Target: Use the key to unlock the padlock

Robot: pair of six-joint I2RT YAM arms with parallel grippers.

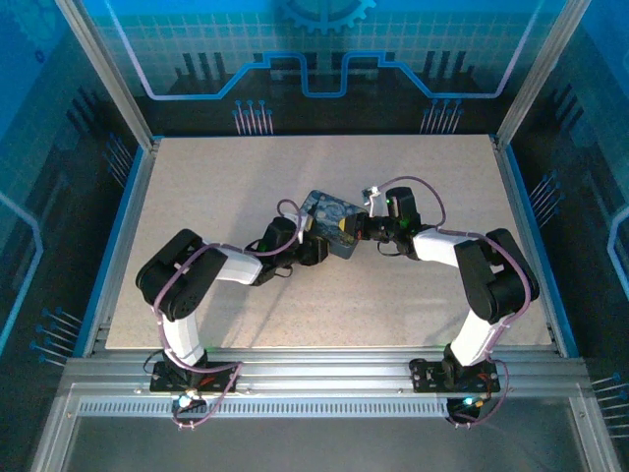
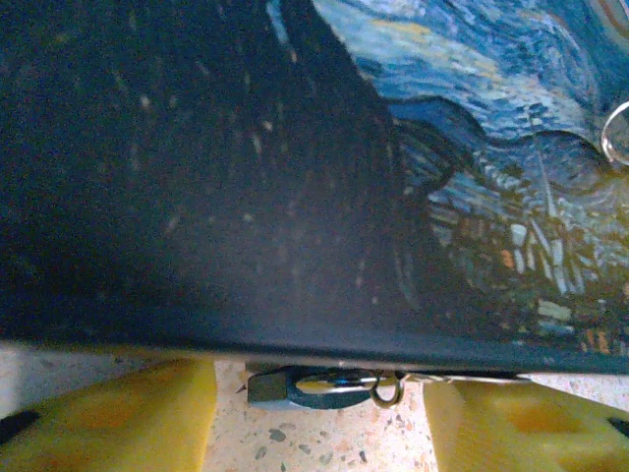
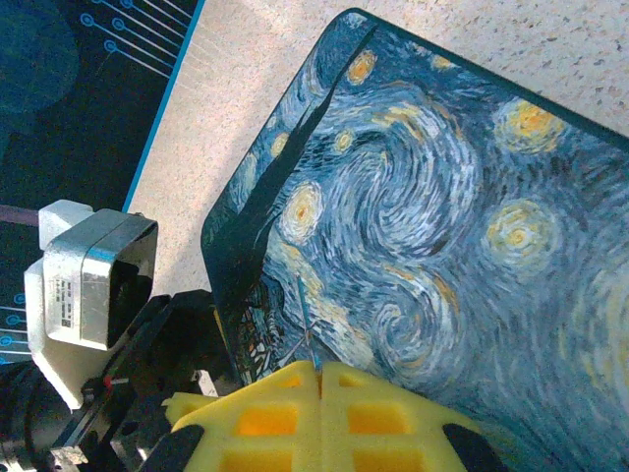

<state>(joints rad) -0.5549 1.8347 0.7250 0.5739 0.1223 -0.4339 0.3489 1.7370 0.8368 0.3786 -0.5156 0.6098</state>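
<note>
In the left wrist view the padlock point(image 2: 313, 385) lies on the table under the near edge of the blue swirl-painted tin point(image 2: 295, 167): a dark body with a shiny shackle and a small ring. My left gripper point(image 2: 319, 418) is open, one yellow finger point(image 2: 128, 413) on each side of the padlock, neither touching it. My right gripper point(image 3: 319, 372) is shut on the key point(image 3: 307, 324), a thin grey sliver sticking out from between the pads over the tin's lid point(image 3: 442, 216). Both grippers meet at the tin point(image 1: 329, 221) from opposite sides.
The left arm's wrist camera housing point(image 3: 88, 280) sits close beside the tin's left edge. A thin wire ring point(image 2: 619, 133) shows at the tin's right side. Speckled tabletop point(image 1: 236, 177) lies open all around, bounded by blue rails point(image 1: 118, 226).
</note>
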